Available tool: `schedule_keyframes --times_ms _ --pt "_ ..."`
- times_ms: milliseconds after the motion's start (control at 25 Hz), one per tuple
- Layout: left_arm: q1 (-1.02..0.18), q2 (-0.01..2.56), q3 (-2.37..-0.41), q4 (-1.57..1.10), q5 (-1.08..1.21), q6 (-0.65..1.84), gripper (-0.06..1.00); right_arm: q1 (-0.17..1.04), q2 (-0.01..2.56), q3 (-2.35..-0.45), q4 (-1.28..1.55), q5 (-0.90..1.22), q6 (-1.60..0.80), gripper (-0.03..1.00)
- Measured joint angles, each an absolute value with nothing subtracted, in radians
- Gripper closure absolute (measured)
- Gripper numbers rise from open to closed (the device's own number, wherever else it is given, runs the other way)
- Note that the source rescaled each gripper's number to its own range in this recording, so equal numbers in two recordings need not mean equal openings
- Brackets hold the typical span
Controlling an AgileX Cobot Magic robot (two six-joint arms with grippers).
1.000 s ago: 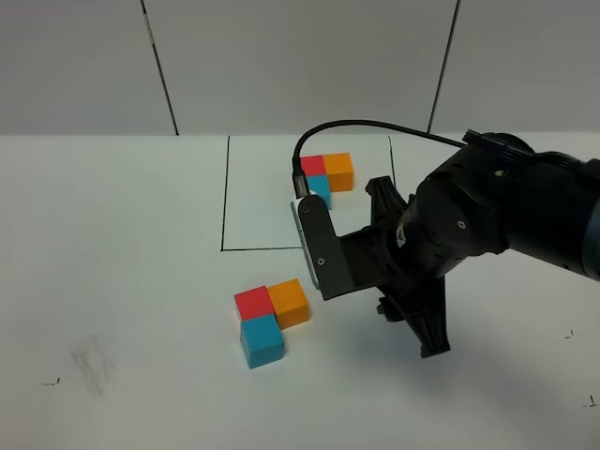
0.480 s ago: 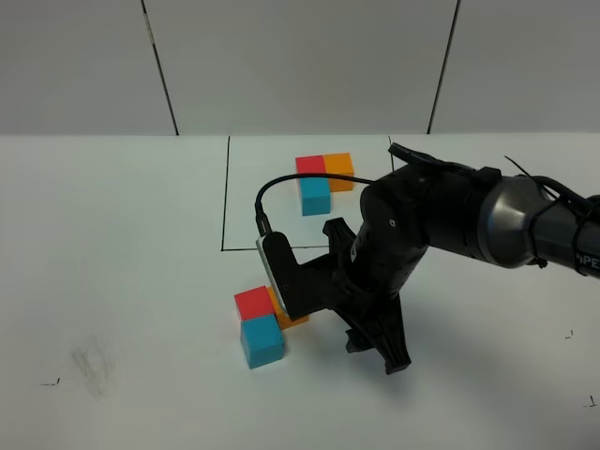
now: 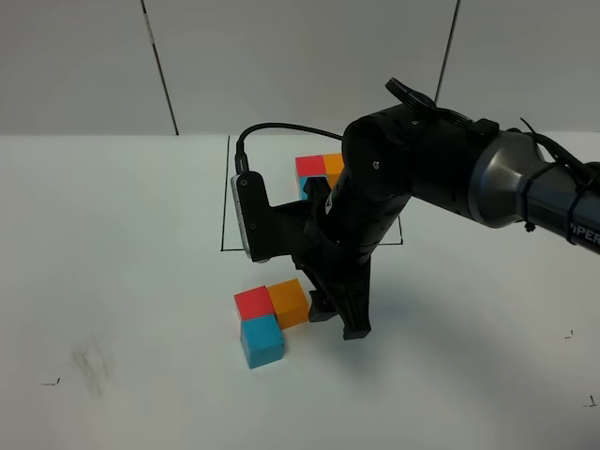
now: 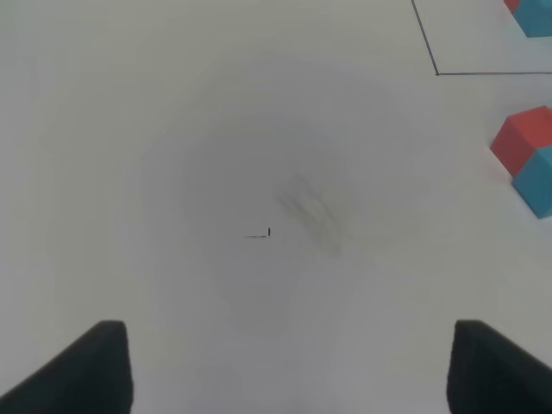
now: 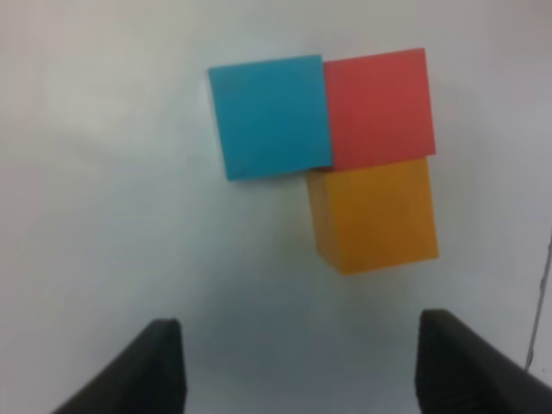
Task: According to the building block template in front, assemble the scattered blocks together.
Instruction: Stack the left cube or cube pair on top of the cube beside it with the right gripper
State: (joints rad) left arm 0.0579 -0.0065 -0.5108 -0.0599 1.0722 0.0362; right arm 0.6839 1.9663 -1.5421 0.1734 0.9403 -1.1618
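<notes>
The scattered blocks lie together in an L: red (image 3: 253, 303), orange (image 3: 291, 302) to its right, light blue (image 3: 262, 340) in front of the red. In the right wrist view, blue (image 5: 272, 115), red (image 5: 377, 106) and orange (image 5: 376, 214) touch each other. My right gripper (image 3: 337, 321) hangs just right of the orange block, open, nothing between its fingers (image 5: 159, 362). The building block template (image 3: 310, 167) sits inside the black frame (image 3: 225, 197), partly hidden by the right arm. My left gripper (image 4: 293, 371) is open over bare table, with red (image 4: 526, 138) and blue (image 4: 539, 177) blocks at the view's edge.
A grey smudge (image 3: 92, 361) and small black tick marks (image 4: 267, 232) mark the white table at the front left. The right arm's cable (image 3: 281, 129) loops above the frame. A grey panelled wall (image 3: 300, 66) stands behind the table.
The right arm has swung left and its gripper has moved across to just right of the orange block, still above the table, its jaws parting from shut. The three loose blocks have not moved.
</notes>
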Motion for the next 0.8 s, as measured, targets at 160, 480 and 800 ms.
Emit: schedule_keyframes --times_ms 160,480,800 --pt "0.058 -0.007 -0.511 -0.060 1.072 0.036 0.15 0.693 1.966 -1.542 0.172 0.950 -1.151 0.72" --pt "0.058 -0.007 -0.511 -0.060 1.072 0.036 0.15 0.692 1.966 -1.542 0.299 0.991 -1.077 0.72" --pt "0.058 -0.007 -0.511 -0.060 1.072 0.036 0.15 0.707 1.979 -1.548 0.011 0.898 -1.181 0.72"
